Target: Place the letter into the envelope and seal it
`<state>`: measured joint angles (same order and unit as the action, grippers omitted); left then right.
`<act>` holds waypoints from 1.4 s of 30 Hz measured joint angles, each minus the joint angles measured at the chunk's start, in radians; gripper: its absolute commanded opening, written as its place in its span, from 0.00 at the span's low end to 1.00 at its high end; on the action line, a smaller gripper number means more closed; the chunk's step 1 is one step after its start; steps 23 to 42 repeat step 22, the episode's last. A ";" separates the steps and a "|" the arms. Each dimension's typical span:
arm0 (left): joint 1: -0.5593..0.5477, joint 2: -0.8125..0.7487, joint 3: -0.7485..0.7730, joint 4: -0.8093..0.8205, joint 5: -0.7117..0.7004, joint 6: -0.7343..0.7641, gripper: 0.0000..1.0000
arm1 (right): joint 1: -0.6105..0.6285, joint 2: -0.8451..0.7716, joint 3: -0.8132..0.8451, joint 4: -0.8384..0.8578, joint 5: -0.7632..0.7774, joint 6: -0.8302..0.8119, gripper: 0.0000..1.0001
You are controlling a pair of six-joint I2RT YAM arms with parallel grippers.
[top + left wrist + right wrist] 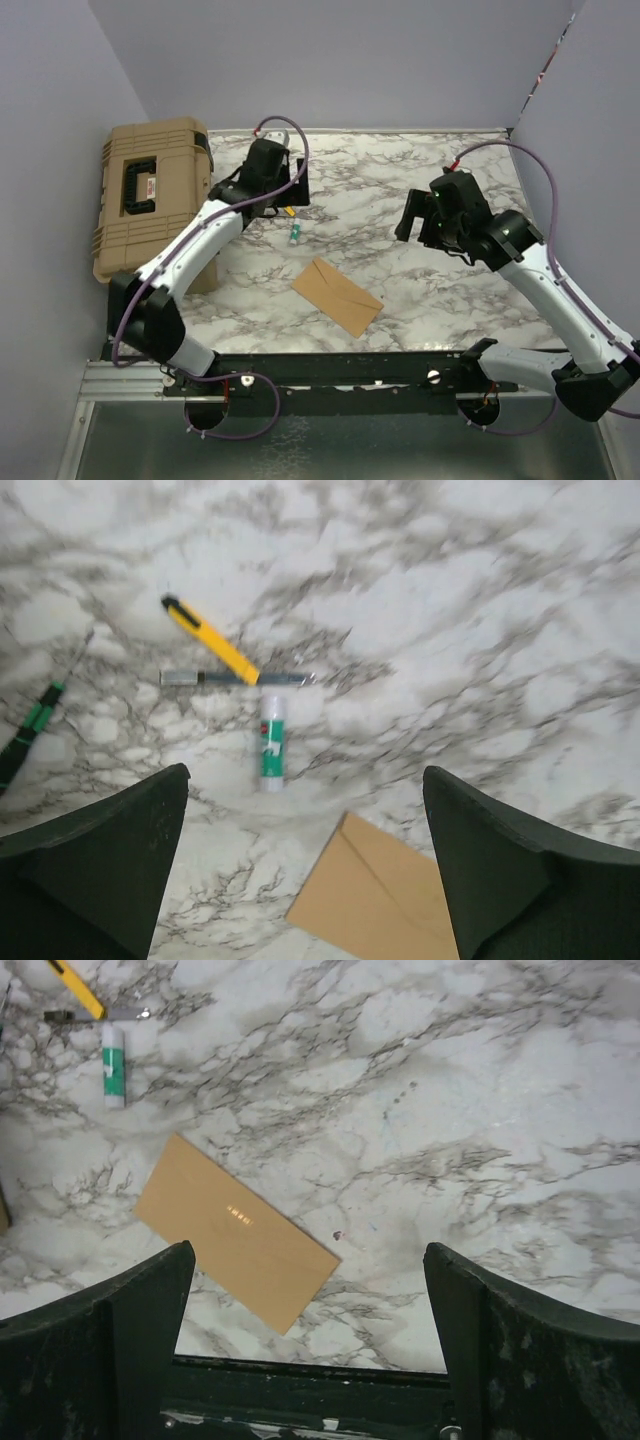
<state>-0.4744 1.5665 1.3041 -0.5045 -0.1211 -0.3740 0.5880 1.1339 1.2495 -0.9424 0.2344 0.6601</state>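
The tan envelope (337,296) lies flat on the marble table near the front edge, between the two arms, with its flap folded down. In the left wrist view the envelope (380,900) shows a diagonal seam; in the right wrist view the envelope (235,1230) looks like a plain tan rectangle. The letter is out of view. My left gripper (297,190) hangs open above the table behind the envelope, nothing between its fingers (305,771). My right gripper (412,217) is open and empty too (308,1246), raised to the right of the envelope.
A green-and-white glue stick (295,234) (272,738) lies just behind the envelope. A yellow cutter (210,640), a thin metal tool (235,678) and a green-handled screwdriver (30,730) lie beyond it. A tan hard case (155,195) stands at the left.
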 measured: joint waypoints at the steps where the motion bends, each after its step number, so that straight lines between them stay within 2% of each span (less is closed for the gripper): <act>1: 0.000 -0.058 0.026 0.000 0.001 -0.004 0.99 | 0.000 -0.002 0.027 -0.029 0.026 -0.005 1.00; 11: 0.000 -0.460 0.182 0.003 -0.011 0.027 0.99 | 0.000 -0.077 0.329 -0.282 0.280 -0.049 1.00; 20: 0.000 -0.685 0.190 -0.014 -0.132 0.069 0.99 | 0.000 -0.140 0.534 -0.339 0.364 -0.116 1.00; 42: 0.000 -0.713 0.184 -0.020 -0.154 0.068 0.99 | 0.000 -0.150 0.544 -0.339 0.364 -0.135 1.00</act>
